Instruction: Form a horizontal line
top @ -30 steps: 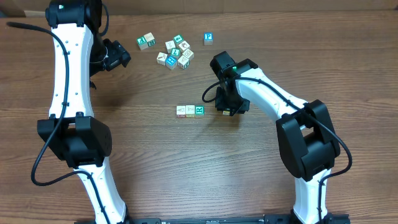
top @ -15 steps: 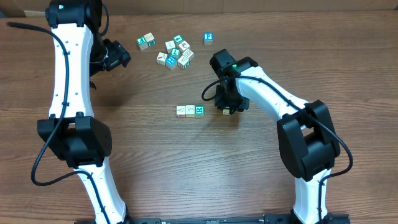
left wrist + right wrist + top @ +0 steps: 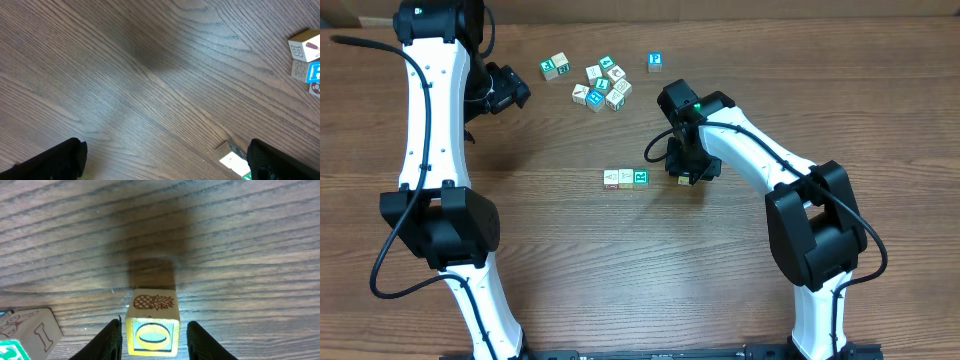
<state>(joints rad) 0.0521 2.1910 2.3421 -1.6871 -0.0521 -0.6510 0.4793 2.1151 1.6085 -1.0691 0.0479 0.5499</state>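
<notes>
Change over the last second: the right gripper [image 3: 686, 172] has shifted slightly upward near the right end of the horizontal line [image 3: 625, 178]. The left arm, the line and the loose jumble [image 3: 602, 85] show no movement. Judgement: the fourth cube is being brought in for placement, and the step is close but not done. The line holds three touching cubes, two whitish with reddish marks and one teal-and-white at the right end, lying mid-table on the wood table [image 3: 570, 260]. In the right wrist view the yellow cube [image 3: 151, 330] sits between the right gripper's fingers [image 3: 112, 337], which stand narrow and close to its sides. A thin dark sliver shows on each flank, so whether the pads are pressing cannot be told. The yellow cube is apart from the whitish cube marked "I" [image 3: 37, 327] at lower left, with bare wood between them. Materials: small square-edged wooden blocks with pale unpainted faces. The yellow cube carries a brown line-drawn pineapple on one face and a yellow oval framed in yellow on the other. The tabletop is dark brown with strong straight grain and a matte finish. The left gripper [image 3: 165, 159] is spread wide with nothing between its fingers, hovering near the jumble.
</notes>
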